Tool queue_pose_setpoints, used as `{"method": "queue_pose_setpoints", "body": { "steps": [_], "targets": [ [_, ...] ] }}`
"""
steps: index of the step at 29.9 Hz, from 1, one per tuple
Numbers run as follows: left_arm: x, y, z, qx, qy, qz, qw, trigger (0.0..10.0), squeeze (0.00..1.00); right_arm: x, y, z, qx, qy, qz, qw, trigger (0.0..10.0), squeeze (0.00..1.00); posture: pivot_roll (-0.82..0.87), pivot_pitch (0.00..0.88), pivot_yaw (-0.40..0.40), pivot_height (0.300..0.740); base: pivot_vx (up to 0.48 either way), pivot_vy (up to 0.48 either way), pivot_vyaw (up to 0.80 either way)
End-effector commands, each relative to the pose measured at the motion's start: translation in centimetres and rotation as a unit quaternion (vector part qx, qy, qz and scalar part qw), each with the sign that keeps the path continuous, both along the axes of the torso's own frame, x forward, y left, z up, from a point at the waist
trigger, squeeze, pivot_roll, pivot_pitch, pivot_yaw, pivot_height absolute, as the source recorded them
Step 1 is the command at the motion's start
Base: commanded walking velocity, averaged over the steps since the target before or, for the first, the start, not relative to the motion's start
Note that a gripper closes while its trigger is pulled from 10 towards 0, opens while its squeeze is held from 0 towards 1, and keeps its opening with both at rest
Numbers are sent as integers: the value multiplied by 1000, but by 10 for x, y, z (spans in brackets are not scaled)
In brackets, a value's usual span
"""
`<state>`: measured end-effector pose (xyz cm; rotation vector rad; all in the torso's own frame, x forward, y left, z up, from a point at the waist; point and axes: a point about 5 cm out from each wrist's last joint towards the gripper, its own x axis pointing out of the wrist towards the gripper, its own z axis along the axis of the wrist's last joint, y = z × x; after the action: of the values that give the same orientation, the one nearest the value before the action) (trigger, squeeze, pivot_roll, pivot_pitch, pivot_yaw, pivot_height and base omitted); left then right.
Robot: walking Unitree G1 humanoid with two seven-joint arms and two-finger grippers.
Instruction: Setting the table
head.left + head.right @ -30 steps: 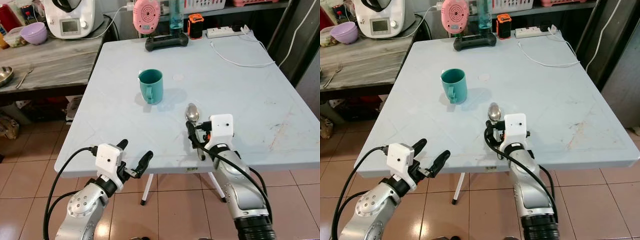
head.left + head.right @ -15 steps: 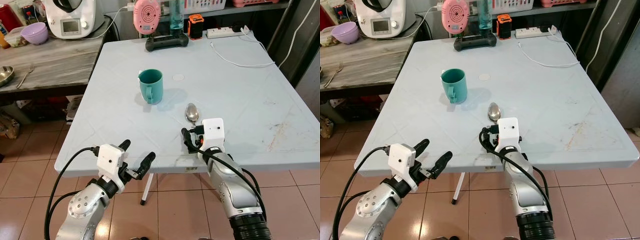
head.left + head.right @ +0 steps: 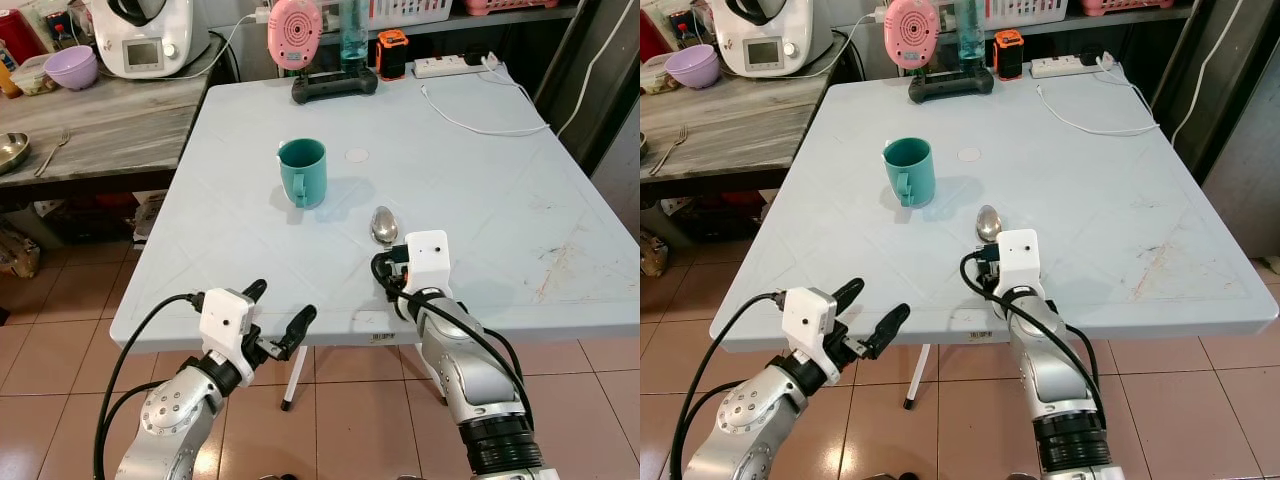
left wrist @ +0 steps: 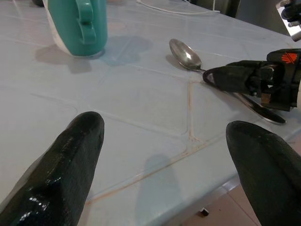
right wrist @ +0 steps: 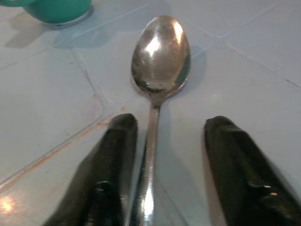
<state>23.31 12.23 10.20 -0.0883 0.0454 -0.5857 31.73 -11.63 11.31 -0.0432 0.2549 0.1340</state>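
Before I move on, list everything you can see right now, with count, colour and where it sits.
table: one, pale blue, in front of the robot
mug: one, teal, upright near the table's middle
spoon: one, silver, flat on the table near its front edge, bowl towards the mug
cable: one, white, far right of the table
power strip: one, white, at the far edge
fan: one, pink, at the far edge
side counter: one, grey wood, left of the table
bowl: one, purple, on the counter
fork: one, silver, on the counter
right gripper: black jaws open, astride the spoon's handle
left gripper: black jaws open, above the table's front edge
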Motion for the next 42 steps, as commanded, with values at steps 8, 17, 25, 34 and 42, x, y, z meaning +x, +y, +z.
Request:
{"method": "queue_pose_setpoints", "body": {
  "steps": [8, 17, 25, 34, 42],
  "targets": [
    [-8, -2, 5, -15, 11, -55, 998, 10000, 0, -5, -4, -14, -7, 35, -5, 999, 0, 0, -128, 117, 123, 740, 0, 0, 0],
    [-11, -4, 5, -17, 23, -84, 996, 10000, 0, -4, -5, -15, -10, 39, -6, 999, 0, 0, -127, 116, 123, 740, 0, 0, 0],
    [-11, -2, 6, -16, 28, -87, 996, 10000, 0, -4, -7, -18, -18, 45, -3, 999, 0, 0, -126, 114, 122, 740, 0, 0, 0],
    [-12, -5, 12, -15, 25, -87, 996, 10000, 0, -5, -8, -20, -21, 49, -5, 999, 0, 0, -121, 109, 120, 740, 0, 0, 0],
    [-9, -2, 20, -2, 2, -55, 998, 10000, 0, -2, -9, -1, 13, -18, -9, 1000, 0, 0, -121, 109, 121, 740, 0, 0, 0]
  ]
}}
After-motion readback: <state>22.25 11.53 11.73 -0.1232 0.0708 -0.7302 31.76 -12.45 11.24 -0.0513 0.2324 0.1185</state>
